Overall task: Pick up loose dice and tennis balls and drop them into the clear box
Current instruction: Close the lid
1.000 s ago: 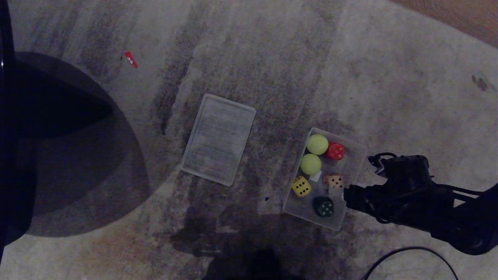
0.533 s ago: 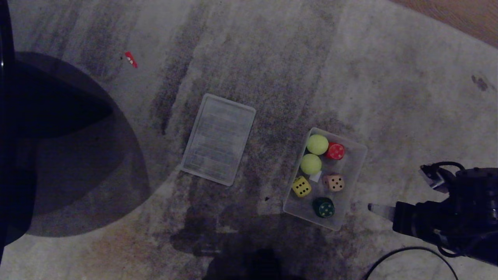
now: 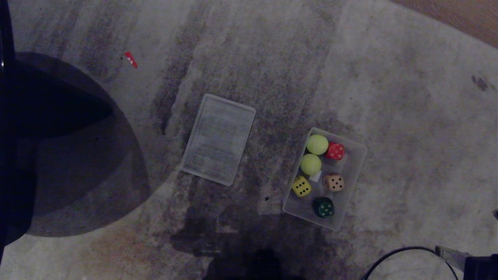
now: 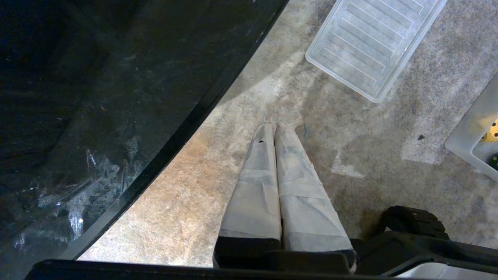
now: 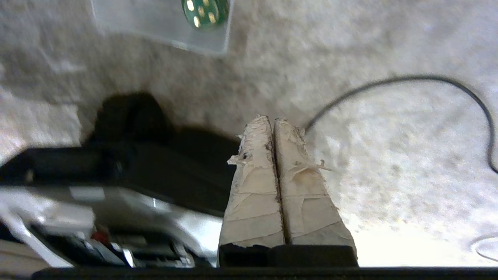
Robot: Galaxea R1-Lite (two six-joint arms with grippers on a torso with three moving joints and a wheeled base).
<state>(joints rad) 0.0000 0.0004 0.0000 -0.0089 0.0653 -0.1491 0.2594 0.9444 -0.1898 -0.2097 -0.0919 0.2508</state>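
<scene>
The clear box (image 3: 352,155) sits on the grey carpet (image 3: 408,97), and everything loose is inside it. Two tennis balls (image 3: 317,144), fuzzy yellow-green, lie one behind the other along the box's left wall at its far end. The dice (image 3: 333,182) fill the rest: a red one touching the far ball, a tan one with dark pips at the middle, a yellow one with black pips against the left wall, and a dark green one at the near end. My right gripper (image 5: 273,121) hangs well apart from the box, off its near right corner, jaws clenched on nothing. My left gripper (image 4: 274,126) is parked well to the box's left, jaws pressed together and empty. The ribbed lid (image 3: 218,139) lies flat left of the box, apart from it.
</scene>
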